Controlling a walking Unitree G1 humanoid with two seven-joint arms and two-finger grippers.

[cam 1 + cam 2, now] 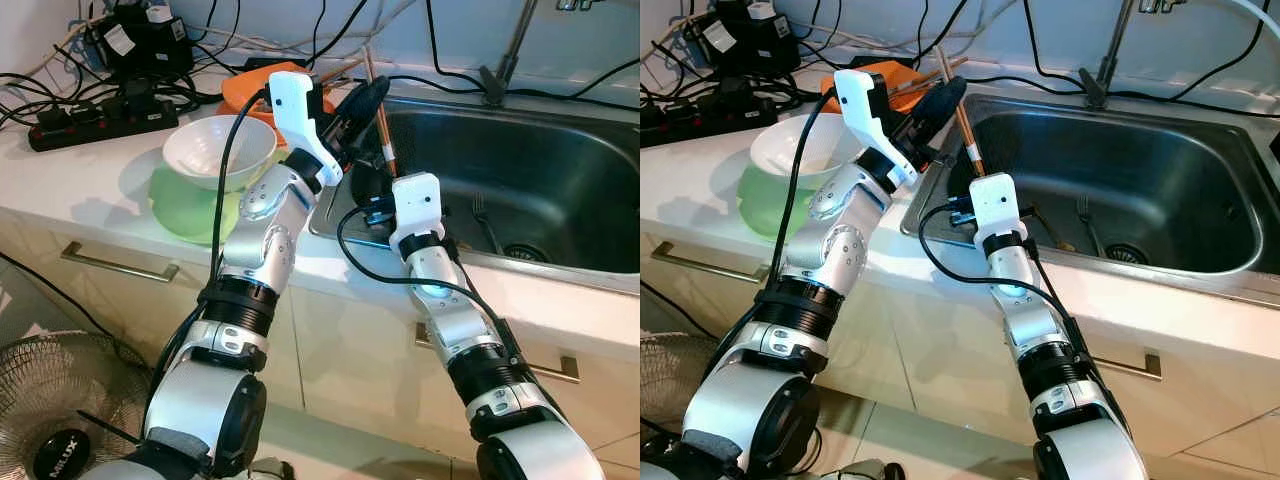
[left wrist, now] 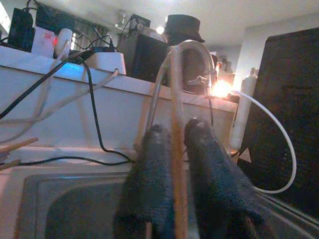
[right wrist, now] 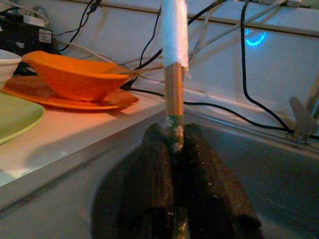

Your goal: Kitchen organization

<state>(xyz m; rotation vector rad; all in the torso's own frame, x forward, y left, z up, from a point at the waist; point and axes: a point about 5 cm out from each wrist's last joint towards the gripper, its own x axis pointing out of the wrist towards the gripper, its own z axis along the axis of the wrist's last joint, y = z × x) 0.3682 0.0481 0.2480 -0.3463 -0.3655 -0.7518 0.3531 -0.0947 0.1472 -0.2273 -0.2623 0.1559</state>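
Over the sink (image 1: 560, 160), both grippers pinch 2 thin wooden chopsticks (image 1: 382, 128): the left gripper (image 1: 362, 102) near their upper ends, the right gripper (image 3: 175, 144) at their lower tips. They look light, stiff and slippery; grip mid-shaft.

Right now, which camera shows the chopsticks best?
The right eye view: the whole pair of chopsticks runs between the left tool and right tool. The left eye view matches. The left wrist view is blurred; the right wrist view shows their lower ends with a white band.
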